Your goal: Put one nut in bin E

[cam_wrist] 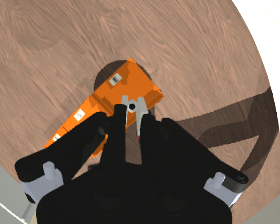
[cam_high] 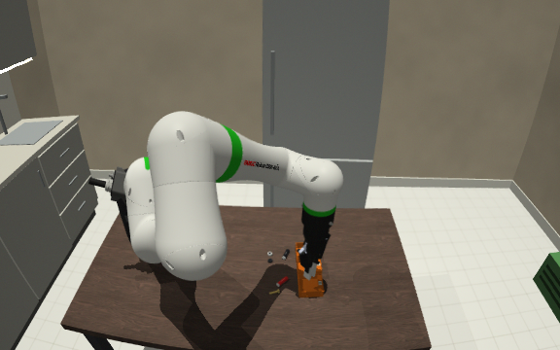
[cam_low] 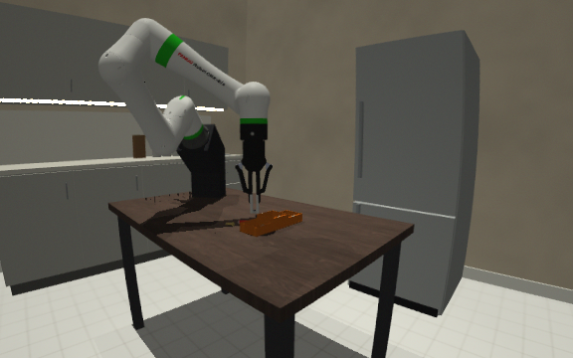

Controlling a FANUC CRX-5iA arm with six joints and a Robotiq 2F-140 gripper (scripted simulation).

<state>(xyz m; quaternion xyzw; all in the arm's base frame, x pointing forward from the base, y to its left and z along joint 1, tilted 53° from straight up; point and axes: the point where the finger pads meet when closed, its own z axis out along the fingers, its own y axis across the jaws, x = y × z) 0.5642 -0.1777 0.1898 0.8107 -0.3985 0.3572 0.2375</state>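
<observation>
A row of joined orange bins (cam_high: 311, 280) stands on the dark wooden table; it also shows in the exterior view (cam_low: 272, 222) and the wrist view (cam_wrist: 104, 106). The small white labels on the bins are too small to read, so I cannot tell which one is E. My gripper (cam_high: 309, 262) points straight down over one end of the row and is shut on a small grey nut (cam_wrist: 132, 106), held just above the bins. In the exterior view the gripper (cam_low: 253, 209) hangs a little above the row. Two more nuts (cam_high: 269, 257) lie on the table left of the bins.
A dark bolt (cam_high: 285, 254) lies near the loose nuts. A red piece (cam_high: 282, 281) and a small yellow piece (cam_high: 274, 292) lie left of the bins' near end. The arm's base stands at the table's far left. A fridge stands behind the table.
</observation>
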